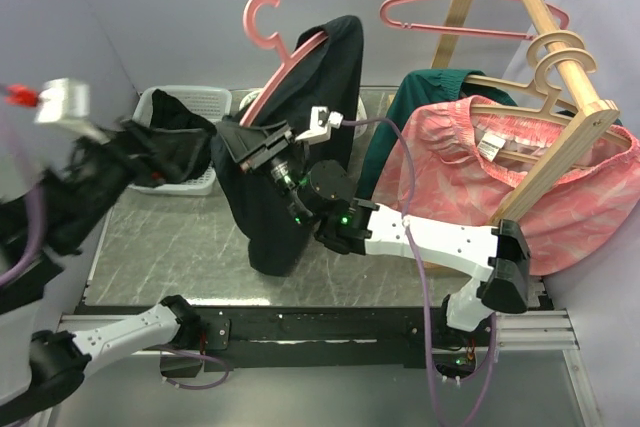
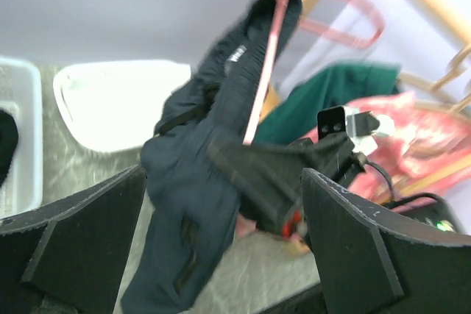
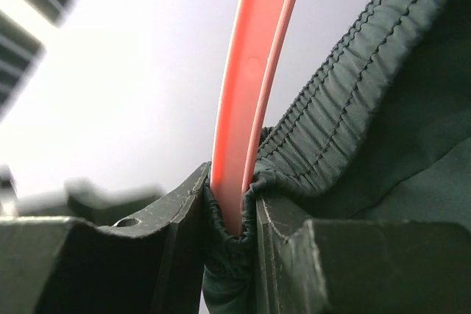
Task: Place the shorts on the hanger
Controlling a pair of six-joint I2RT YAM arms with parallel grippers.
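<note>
Two claws: my right claw (image 3: 229, 215) pinches hanger (image 3: 243, 71) plus waistband of shorts (image 3: 383, 108) | shorts draped over hanger | left claw (image 2: 221, 240) open, left of hanger | hold firm, smooth fabric evenly

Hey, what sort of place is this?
Probably a robotics test bench staged for laundry work: a bolted-down robot arm, a wooden clothes rack and a white laundry basket.

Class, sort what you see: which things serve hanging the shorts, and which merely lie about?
Job: pink hanger, dark shorts, right gripper, left gripper.
Lying about: white basket, wooden hangers, pink patterned garment, green garment, spare pink hanger.
</note>
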